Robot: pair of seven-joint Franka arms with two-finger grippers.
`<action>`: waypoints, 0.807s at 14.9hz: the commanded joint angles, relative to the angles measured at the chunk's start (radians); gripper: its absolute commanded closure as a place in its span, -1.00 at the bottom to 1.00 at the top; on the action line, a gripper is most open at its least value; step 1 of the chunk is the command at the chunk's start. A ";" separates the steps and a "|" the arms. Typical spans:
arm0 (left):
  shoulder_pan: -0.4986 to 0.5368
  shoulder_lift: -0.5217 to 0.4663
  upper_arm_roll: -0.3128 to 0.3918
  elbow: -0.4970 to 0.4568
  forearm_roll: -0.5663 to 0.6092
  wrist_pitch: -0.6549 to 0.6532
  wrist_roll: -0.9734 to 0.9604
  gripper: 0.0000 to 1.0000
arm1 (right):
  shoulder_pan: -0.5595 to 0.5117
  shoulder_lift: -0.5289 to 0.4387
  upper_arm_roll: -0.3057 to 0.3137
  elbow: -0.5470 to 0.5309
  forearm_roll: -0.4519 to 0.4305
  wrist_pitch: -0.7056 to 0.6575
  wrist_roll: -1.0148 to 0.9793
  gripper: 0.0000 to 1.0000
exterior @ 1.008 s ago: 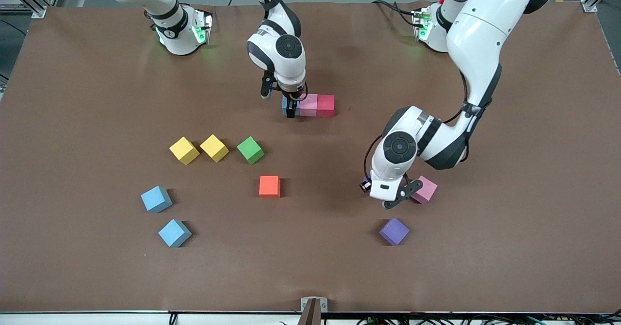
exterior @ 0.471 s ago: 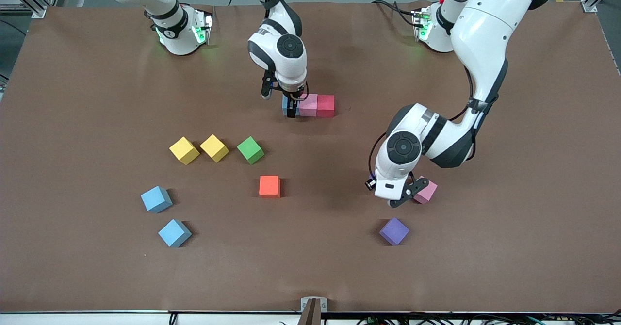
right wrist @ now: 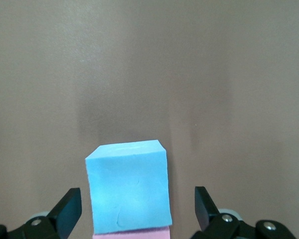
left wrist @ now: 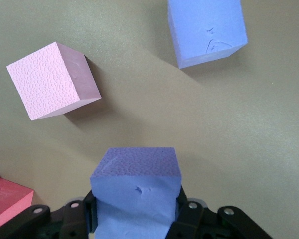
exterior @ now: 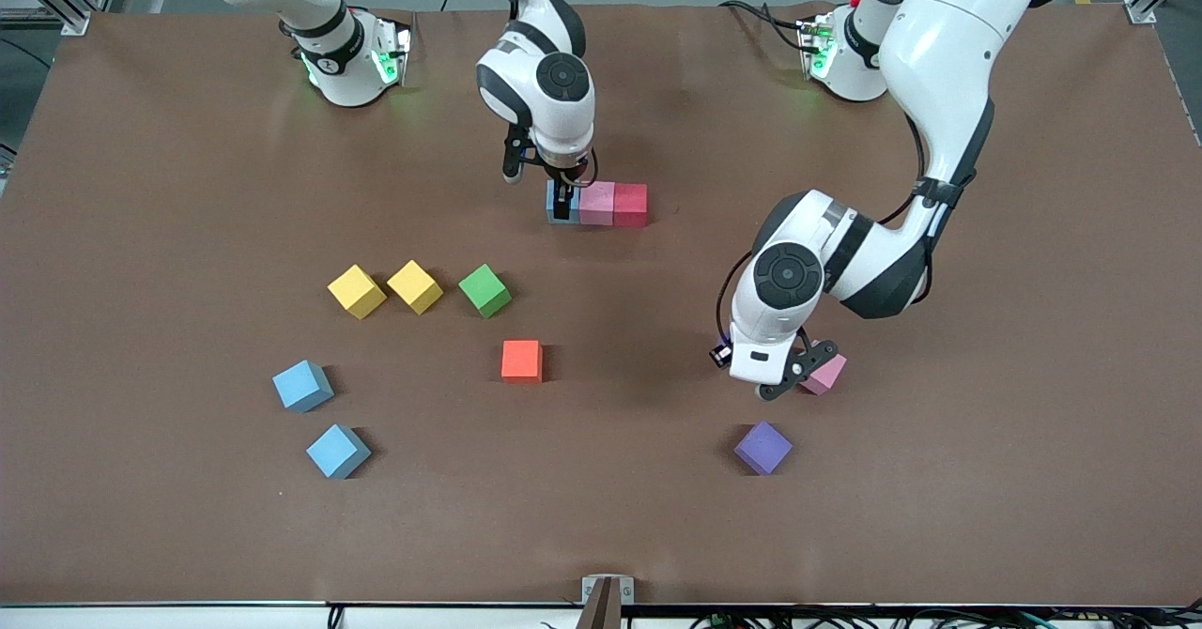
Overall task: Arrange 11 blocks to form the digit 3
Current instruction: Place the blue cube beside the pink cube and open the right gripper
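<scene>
A row of three touching blocks, light blue (exterior: 554,207), pink (exterior: 597,203) and red (exterior: 630,204), lies mid-table. My right gripper (exterior: 562,199) is open, its fingers (right wrist: 69,205) apart on either side of the light blue block (right wrist: 128,191). My left gripper (exterior: 789,377) is shut on a purple block (left wrist: 136,181), up off the table beside a loose pink block (exterior: 828,374) (left wrist: 52,79). A second purple block (exterior: 762,447) (left wrist: 207,30) lies nearer the camera. The red block (left wrist: 5,201) shows also in the left wrist view. Green (exterior: 485,290), orange (exterior: 521,360) and two light blue blocks (exterior: 302,385) (exterior: 337,451) lie loose.
Two yellow cubes (exterior: 357,291) (exterior: 414,286) sit beside the green block, toward the right arm's base. The brown table mat (exterior: 986,479) spreads under everything. Both arm bases stand along the table edge farthest from the camera.
My right hand has drawn up a little from the light blue block. My left hand with the purple block has risen slightly beside the loose pink block.
</scene>
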 commanded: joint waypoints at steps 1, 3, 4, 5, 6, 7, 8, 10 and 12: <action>0.004 -0.014 0.001 -0.001 0.000 -0.018 0.018 0.19 | 0.004 -0.061 -0.009 -0.013 -0.006 -0.051 -0.030 -1.00; 0.004 -0.014 0.001 0.010 0.000 -0.018 0.018 0.19 | -0.019 -0.096 -0.008 -0.015 -0.006 -0.076 -0.059 -1.00; 0.004 -0.014 0.001 0.011 0.000 -0.018 0.020 0.19 | -0.033 -0.114 -0.008 -0.015 -0.006 -0.097 -0.076 -1.00; 0.004 -0.014 0.002 0.013 0.000 -0.018 0.024 0.19 | -0.051 -0.137 -0.008 -0.015 -0.006 -0.116 -0.102 -1.00; 0.004 -0.016 0.002 0.013 0.000 -0.018 0.026 0.19 | -0.076 -0.159 -0.008 -0.015 -0.005 -0.142 -0.140 -1.00; 0.004 -0.016 0.002 0.013 0.000 -0.018 0.026 0.19 | -0.103 -0.177 -0.008 -0.015 -0.005 -0.160 -0.178 -1.00; 0.004 -0.016 0.002 0.013 0.000 -0.018 0.026 0.19 | -0.131 -0.193 -0.008 -0.015 -0.005 -0.170 -0.220 -1.00; 0.004 -0.016 0.002 0.015 0.000 -0.018 0.026 0.19 | -0.195 -0.202 -0.009 -0.013 -0.006 -0.173 -0.307 -1.00; 0.004 -0.016 0.002 0.015 0.000 -0.018 0.026 0.19 | -0.278 -0.199 -0.010 -0.001 -0.010 -0.167 -0.427 -1.00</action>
